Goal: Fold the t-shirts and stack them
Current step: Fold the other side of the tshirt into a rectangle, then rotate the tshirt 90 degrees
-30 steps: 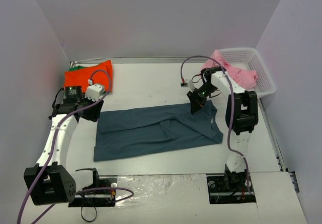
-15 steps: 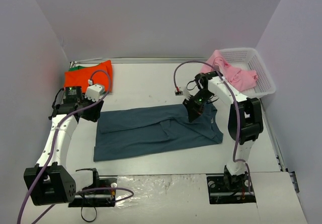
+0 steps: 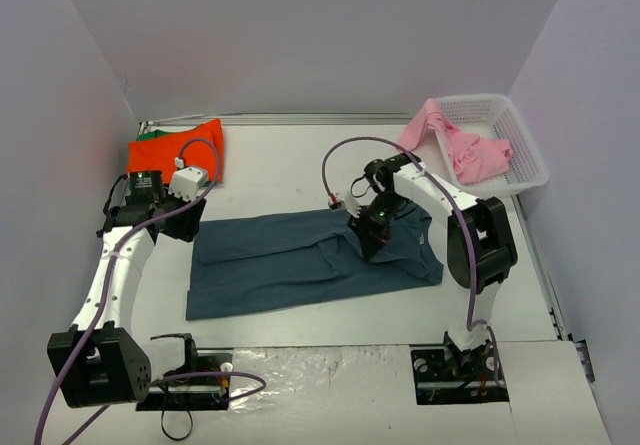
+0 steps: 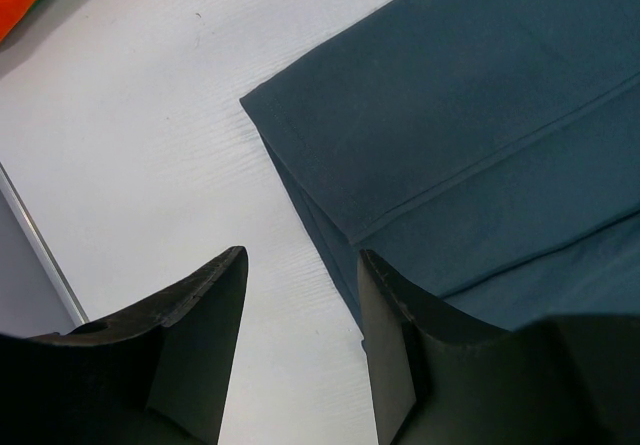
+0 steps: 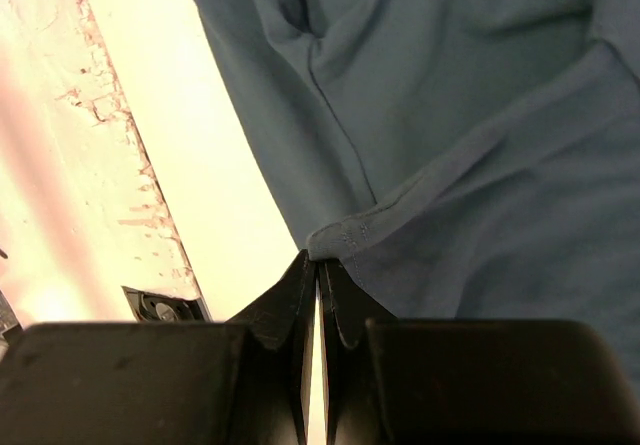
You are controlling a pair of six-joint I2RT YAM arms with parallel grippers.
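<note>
The dark slate-blue t-shirt (image 3: 270,265) lies spread across the middle of the table. My right gripper (image 3: 368,237) hangs over its right half, shut on a stitched edge of the slate-blue shirt (image 5: 480,115); the pinched fold bunches at the tips of the right gripper (image 5: 320,263). Just off the shirt's far left corner, my left gripper (image 3: 188,230) stands open. Bare table shows between the fingers of the left gripper (image 4: 300,270), and the shirt's corner (image 4: 470,115) lies beside the right finger. An orange-red t-shirt (image 3: 178,150) lies folded at the back left on a green one (image 3: 148,135). A pink t-shirt (image 3: 465,145) hangs out of the basket.
The white lattice basket (image 3: 527,145) stands at the back right against the wall. Grey walls close in the table on three sides. A purple cable loops above the right arm. A shiny plate holds both arm bases along the near edge.
My right gripper has moved left and nearer with the slate-blue shirt's edge. The left arm has stayed still.
</note>
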